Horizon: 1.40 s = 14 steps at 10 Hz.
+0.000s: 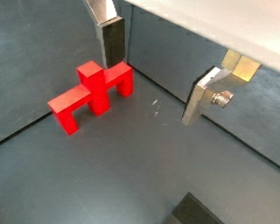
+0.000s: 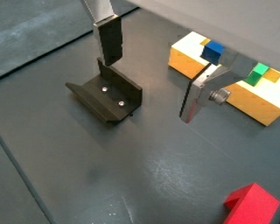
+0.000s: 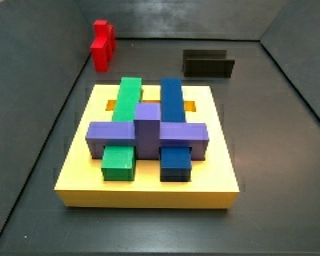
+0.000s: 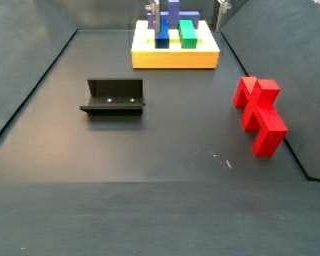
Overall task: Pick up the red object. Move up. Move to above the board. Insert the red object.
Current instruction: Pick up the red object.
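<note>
The red object (image 1: 90, 94) stands upright on the dark floor by a side wall, bar with two legs and a stem; it also shows in a wrist view (image 2: 254, 206) and in both side views (image 3: 103, 45) (image 4: 260, 112). My gripper (image 1: 157, 74) is open and empty above the floor, one finger (image 1: 111, 39) over the red object's stem, apart from it. It also shows in a wrist view (image 2: 154, 70). The yellow board (image 3: 149, 185) holds green, blue and purple blocks, and shows in a side view (image 4: 176, 57) and a wrist view (image 2: 189, 59).
The dark fixture (image 2: 108, 96) stands on the floor apart from the red object and the board, also in both side views (image 3: 208, 65) (image 4: 113, 97). Dark walls enclose the floor; a light edge of the gripper's own body runs close behind the fingers.
</note>
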Tool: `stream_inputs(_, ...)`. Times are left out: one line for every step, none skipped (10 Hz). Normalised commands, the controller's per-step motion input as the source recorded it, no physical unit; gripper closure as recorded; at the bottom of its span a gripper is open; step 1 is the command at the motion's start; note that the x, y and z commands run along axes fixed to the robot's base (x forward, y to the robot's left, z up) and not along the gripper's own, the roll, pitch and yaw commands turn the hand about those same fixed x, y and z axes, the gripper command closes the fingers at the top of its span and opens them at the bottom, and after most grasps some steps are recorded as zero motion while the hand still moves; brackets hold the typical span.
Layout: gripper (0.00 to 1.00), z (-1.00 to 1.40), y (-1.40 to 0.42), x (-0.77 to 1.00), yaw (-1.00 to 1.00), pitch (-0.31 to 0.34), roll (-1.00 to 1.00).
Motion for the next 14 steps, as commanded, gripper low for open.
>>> stream_inputs(0.0, -0.1, 0.04, -0.11, -0.03, -0.049, 0.0)
stream_inputs(0.0, -0.15, 0.22, -0.49, -0.29, -0.119, 0.0)
stream_inputs(0.0, -0.13, 0.27, -0.58, -0.6, -0.119, 0.0)
stream_inputs(0.0, -0.19, 0.24, -0.39, -0.7, -0.043, 0.0)
stream_inputs(0.0, -0.24, 0.17, -0.47, -0.76, -0.043, 0.0)
stream_inputs(0.0, -0.25, 0.18, -0.62, -0.67, -0.061, 0.0)
stream_inputs(0.0, -0.26, 0.15, -0.65, -0.67, -0.049, 0.02)
stream_inputs(0.0, -0.25, 0.13, -0.65, -0.67, -0.037, 0.04)
stream_inputs(0.0, -0.23, 0.11, -0.63, -0.68, -0.027, 0.05)
stream_inputs(0.0, -0.21, 0.09, -0.6, -0.7, -0.016, 0.05)
stream_inputs(0.0, -0.19, 0.05, -0.55, -0.73, -0.026, 0.02)
stream_inputs(0.0, -0.16, 0.01, -0.45, -0.73, -0.05, 0.0)
stream_inputs(0.0, -0.17, 0.0, -0.34, -0.75, -0.081, 0.0)
stream_inputs(0.0, -0.18, 0.0, -0.23, -0.77, -0.106, -0.01)
